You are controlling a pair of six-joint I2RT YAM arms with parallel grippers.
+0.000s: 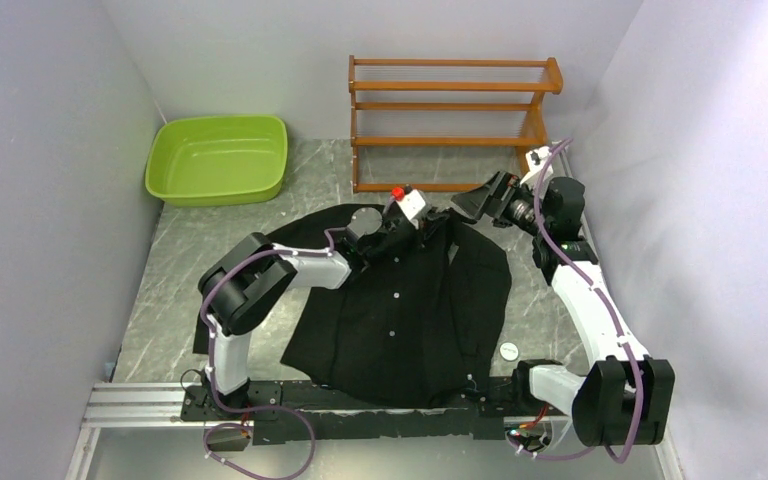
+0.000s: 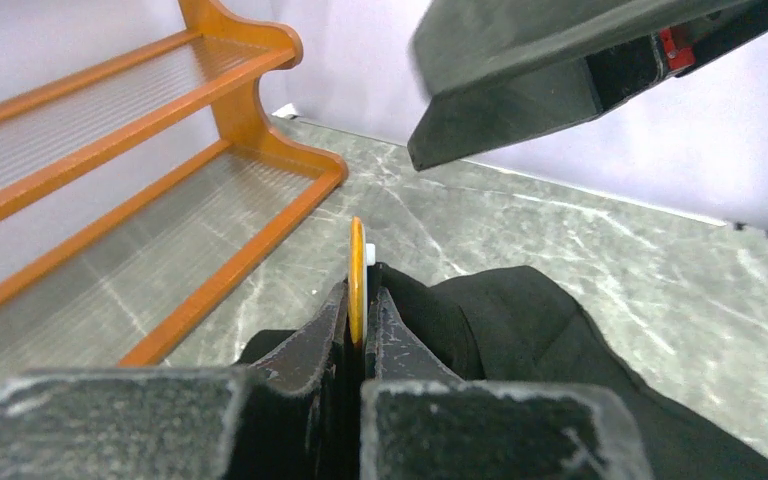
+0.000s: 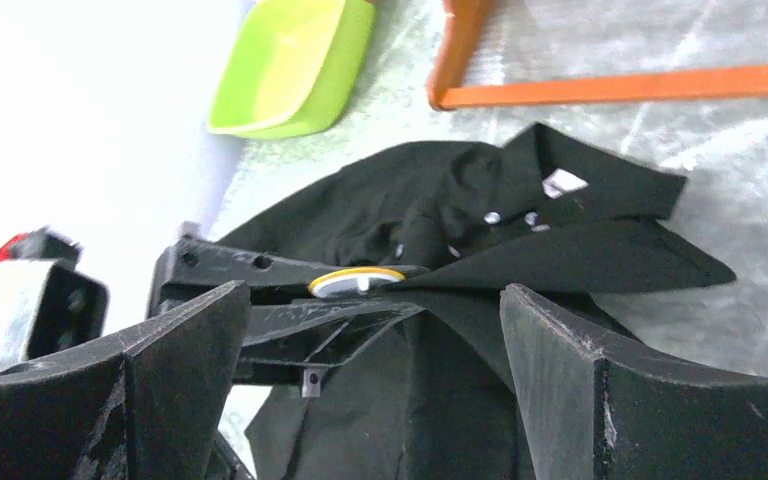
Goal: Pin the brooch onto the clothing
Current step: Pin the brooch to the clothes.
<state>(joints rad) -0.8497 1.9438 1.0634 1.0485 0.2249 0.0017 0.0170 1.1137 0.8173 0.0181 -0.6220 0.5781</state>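
Grey marble tabletop (image 1: 160, 300) carries the black shirt (image 1: 410, 320), spread just in front of the wooden rack (image 1: 450, 120). Near the rack's foot, the left gripper (image 2: 357, 335) pinches the brooch (image 2: 357, 265) edge-up, likely presenting it. By the rack's right end, the right gripper (image 3: 375, 320) gapes empty, probably ready to help.
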